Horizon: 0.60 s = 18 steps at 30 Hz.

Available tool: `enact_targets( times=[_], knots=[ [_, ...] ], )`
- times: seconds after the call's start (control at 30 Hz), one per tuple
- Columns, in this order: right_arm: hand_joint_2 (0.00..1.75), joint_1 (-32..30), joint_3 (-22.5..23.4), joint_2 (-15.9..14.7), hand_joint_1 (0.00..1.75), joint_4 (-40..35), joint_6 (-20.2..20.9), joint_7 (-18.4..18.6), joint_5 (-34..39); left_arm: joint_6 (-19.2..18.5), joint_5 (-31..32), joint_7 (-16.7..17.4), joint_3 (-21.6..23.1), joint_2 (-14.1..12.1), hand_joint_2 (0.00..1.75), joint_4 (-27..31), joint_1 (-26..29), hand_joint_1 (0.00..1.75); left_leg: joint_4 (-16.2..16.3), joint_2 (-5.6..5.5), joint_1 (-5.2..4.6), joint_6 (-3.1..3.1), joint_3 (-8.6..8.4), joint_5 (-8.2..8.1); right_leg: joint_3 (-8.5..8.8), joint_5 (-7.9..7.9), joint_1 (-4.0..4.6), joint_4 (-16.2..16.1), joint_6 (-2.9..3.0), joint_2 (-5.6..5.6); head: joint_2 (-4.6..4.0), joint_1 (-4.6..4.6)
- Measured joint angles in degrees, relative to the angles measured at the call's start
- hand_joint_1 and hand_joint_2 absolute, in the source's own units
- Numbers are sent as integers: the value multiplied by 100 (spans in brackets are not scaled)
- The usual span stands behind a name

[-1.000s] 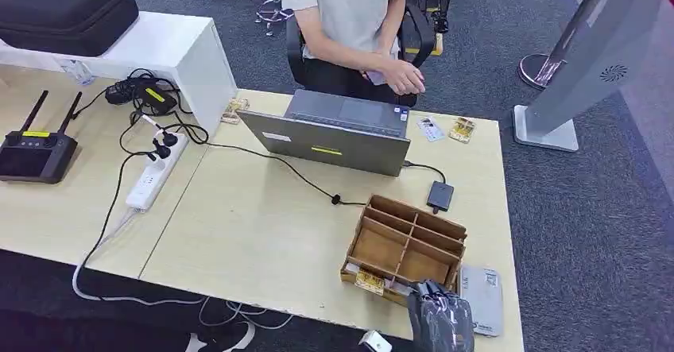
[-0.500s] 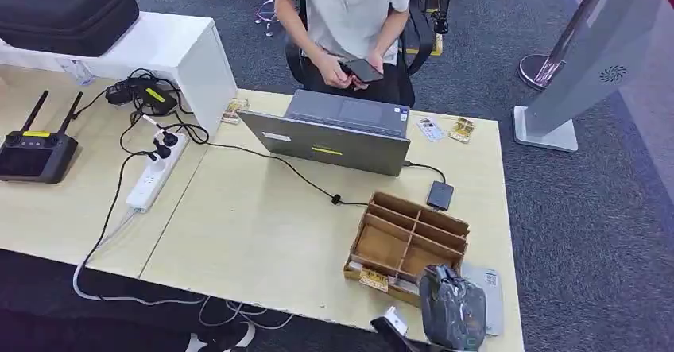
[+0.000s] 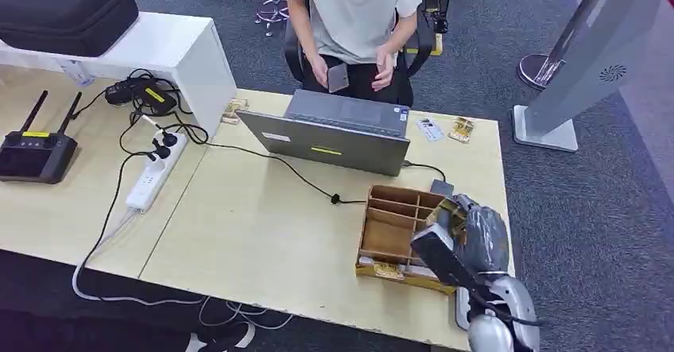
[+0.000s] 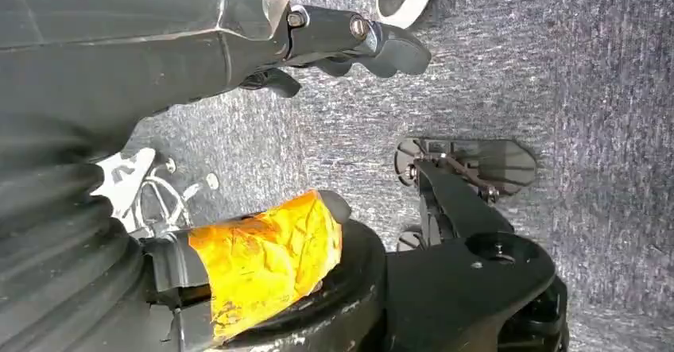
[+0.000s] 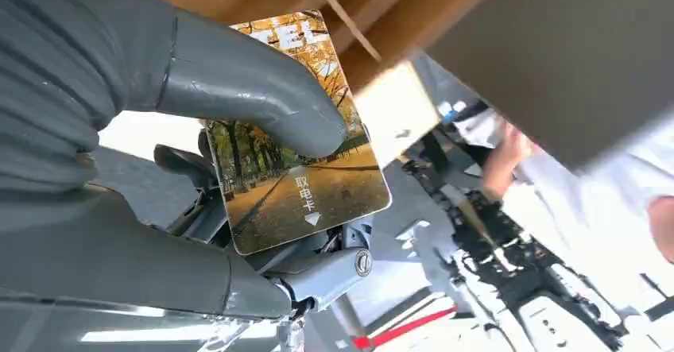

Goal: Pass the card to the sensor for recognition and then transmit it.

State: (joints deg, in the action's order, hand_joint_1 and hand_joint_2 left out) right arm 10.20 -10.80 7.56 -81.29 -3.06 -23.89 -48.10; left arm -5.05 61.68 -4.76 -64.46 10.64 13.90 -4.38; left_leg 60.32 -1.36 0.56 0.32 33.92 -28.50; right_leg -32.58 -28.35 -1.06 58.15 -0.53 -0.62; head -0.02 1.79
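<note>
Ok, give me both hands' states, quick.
Left hand: holds nothing, hanging over the floor; open or closed cannot be told.
Right hand: holding the card, thumb pressed on its face.

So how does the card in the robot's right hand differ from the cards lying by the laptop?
The held card is pinched in the right hand above the wooden organizer, lifted off the desk; the two loose cards lie flat on it. The held one shows autumn trees; their prints are too small to read.

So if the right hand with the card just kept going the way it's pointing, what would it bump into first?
Probably the laptop. The right hand, holding the card, points over the wooden tray toward the laptop and the person. Height is hard to judge.
</note>
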Motion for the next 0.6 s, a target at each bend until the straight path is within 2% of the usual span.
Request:
enact_targets(
  times=[0.07, 0.17, 0.27, 0.43, 0.6],
  knots=[
    [175, 476, 74, 15, 175, 100, 61, 202, 16, -41, 67, 0, 0, -22, 175, -2, -1, 0, 0, 1, 0, -1, -1, 3, -1, 3, -1, 2, -3, -3, 0, 2],
    [175, 1273, 177, 39, 175, 374, -77, 534, -256, -57, 192, -2, 13, -48, 175, -2, -5, 0, 1, 0, 0, 1, -3, 9, -1, 6, -1, 2, -2, -3, 0, 4],
    [175, 1834, 280, 42, 175, 606, -154, 660, -396, -61, 227, -9, 28, -63, 175, 0, -2, 0, 1, -4, 0, 1, -2, 9, 0, 6, 0, 2, -2, 1, 0, 2],
    [175, 2709, 466, 42, 175, 1200, -652, 1233, -1297, -162, 330, -77, 48, -83, 175, -2, -6, 0, 1, -1, -1, 1, 0, 8, -3, 6, -1, 2, -2, -3, 0, 2],
    [175, 3743, 780, 42, 175, 2009, -857, 1712, -2012, -201, 459, -87, 125, -96, 175, -2, -4, 0, 1, -3, -1, 1, 0, 8, -2, 6, -1, 2, -2, -1, 0, 2]
  ],
)
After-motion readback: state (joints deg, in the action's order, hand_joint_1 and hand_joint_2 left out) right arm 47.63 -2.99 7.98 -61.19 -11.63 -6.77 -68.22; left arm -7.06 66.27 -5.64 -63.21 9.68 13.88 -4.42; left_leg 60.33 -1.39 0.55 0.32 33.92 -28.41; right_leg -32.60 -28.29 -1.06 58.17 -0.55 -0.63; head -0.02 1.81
